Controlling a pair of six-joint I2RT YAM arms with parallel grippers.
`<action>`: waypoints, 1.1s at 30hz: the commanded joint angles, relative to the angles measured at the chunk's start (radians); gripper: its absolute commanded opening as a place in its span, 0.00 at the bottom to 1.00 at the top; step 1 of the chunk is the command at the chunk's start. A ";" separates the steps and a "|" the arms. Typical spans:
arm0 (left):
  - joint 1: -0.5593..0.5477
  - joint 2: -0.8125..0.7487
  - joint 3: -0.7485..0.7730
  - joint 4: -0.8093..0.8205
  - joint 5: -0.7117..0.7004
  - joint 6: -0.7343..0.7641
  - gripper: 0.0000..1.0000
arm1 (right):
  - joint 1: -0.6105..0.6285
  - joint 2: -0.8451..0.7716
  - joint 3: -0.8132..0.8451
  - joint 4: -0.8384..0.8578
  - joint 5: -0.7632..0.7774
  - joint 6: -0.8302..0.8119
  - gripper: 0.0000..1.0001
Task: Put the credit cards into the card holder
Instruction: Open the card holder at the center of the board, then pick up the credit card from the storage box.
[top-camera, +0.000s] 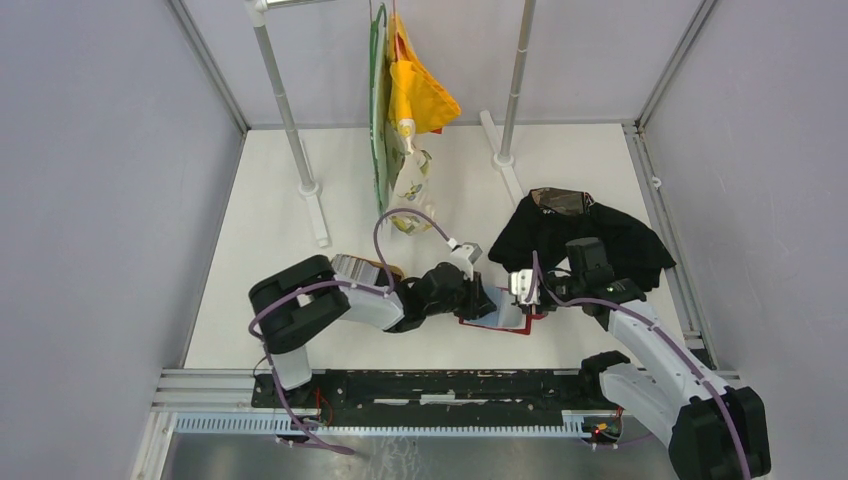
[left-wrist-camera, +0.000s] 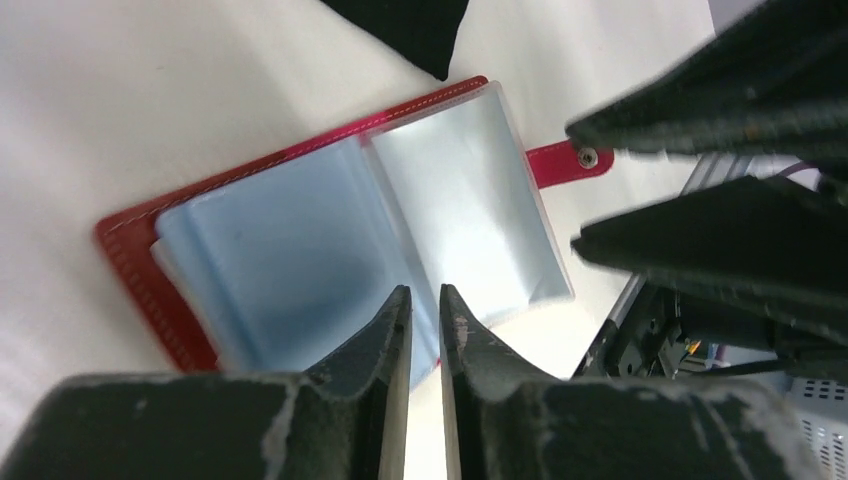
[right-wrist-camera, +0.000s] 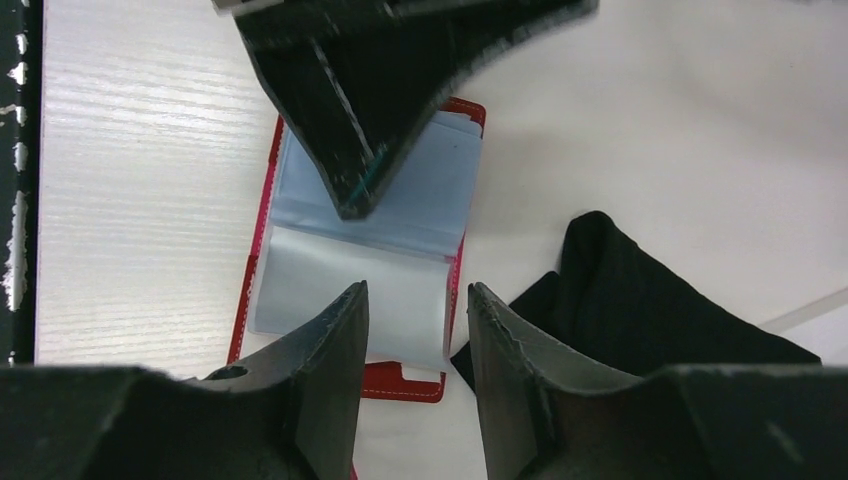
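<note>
Left fingers (left-wrist-camera: 425, 300): nearly together, narrow slit only. No card seen between them, tho a thin one edge-on can't be ruled out. Tips over near edge of wallet (left-wrist-camera: 130, 255), approx at the fold.

Wallet: open & flat on surface (right-wrist-camera: 140, 150), near front edge, between both arms. Clear sleeves (left-wrist-camera: 460, 200) facing up, snap tab (left-wrist-camera: 570, 160) poking out twd right arm. Can't tell whether sleeves hold any cards; none made out elsewhere either.

Right fingers (right-wrist-camera: 415, 300): moderately apart, nothing between. Poised above sleeve edge on tab side; touching or not, can't tell.

Black cloth (right-wrist-camera: 640, 300): just beside wallet, further right.

Step, prob.: loading stage, w/ wallet opened and both arms closing in on the sleeves.

Next move, at a guess: pin or lift one sleeve mouth w/ right, line up a card w/ the slot using left, slide in flat. Calls for shallow angle & light pressure, as sleeves look flimsy and wallet is free to skid.
</note>
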 joint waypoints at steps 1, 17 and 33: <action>-0.004 -0.197 -0.085 0.040 -0.087 0.158 0.23 | -0.023 -0.026 0.051 0.026 -0.021 0.035 0.48; 0.160 -0.604 -0.098 -0.724 -0.506 0.380 0.60 | -0.055 -0.047 0.033 0.033 -0.020 0.026 0.50; 0.419 -0.796 -0.082 -0.925 -0.621 0.277 1.00 | -0.054 -0.046 0.022 0.031 -0.047 0.020 0.51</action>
